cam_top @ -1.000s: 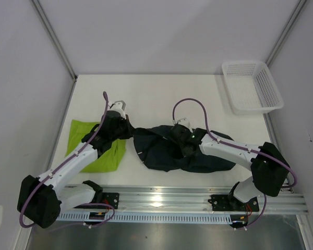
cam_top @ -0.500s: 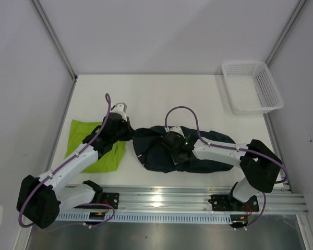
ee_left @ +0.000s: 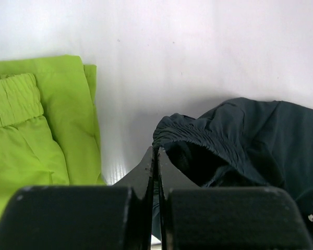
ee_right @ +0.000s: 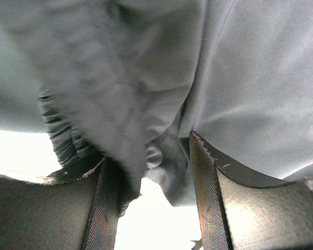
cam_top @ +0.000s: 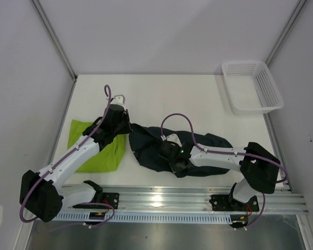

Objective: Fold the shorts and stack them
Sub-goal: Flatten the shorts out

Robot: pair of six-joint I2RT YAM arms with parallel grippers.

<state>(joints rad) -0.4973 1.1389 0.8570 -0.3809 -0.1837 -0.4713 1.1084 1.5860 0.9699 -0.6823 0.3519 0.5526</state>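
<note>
The dark navy-teal shorts (cam_top: 211, 148) lie crumpled at the middle of the table. The lime green shorts (cam_top: 101, 153) lie folded at the left. My left gripper (cam_top: 126, 127) is at the navy shorts' left corner. In the left wrist view it (ee_left: 157, 152) is shut, pinching the gathered waistband (ee_left: 198, 138), with the lime shorts (ee_left: 31, 130) on the left. My right gripper (cam_top: 170, 155) is low over the shorts' near left part. In the right wrist view it (ee_right: 148, 151) is open, with a bunched fold of navy fabric (ee_right: 250, 78) hanging between the fingers (ee_right: 203, 182).
A white mesh basket (cam_top: 250, 86) stands at the far right corner. The metal rail (cam_top: 188, 198) with both arm bases runs along the near edge. Walls close in the table on the left, back and right.
My right gripper has moved left and nearer across the navy shorts, dragging the cloth. My left gripper has shifted slightly away, keeping hold of the corner. The shorts still look crumpled.
</note>
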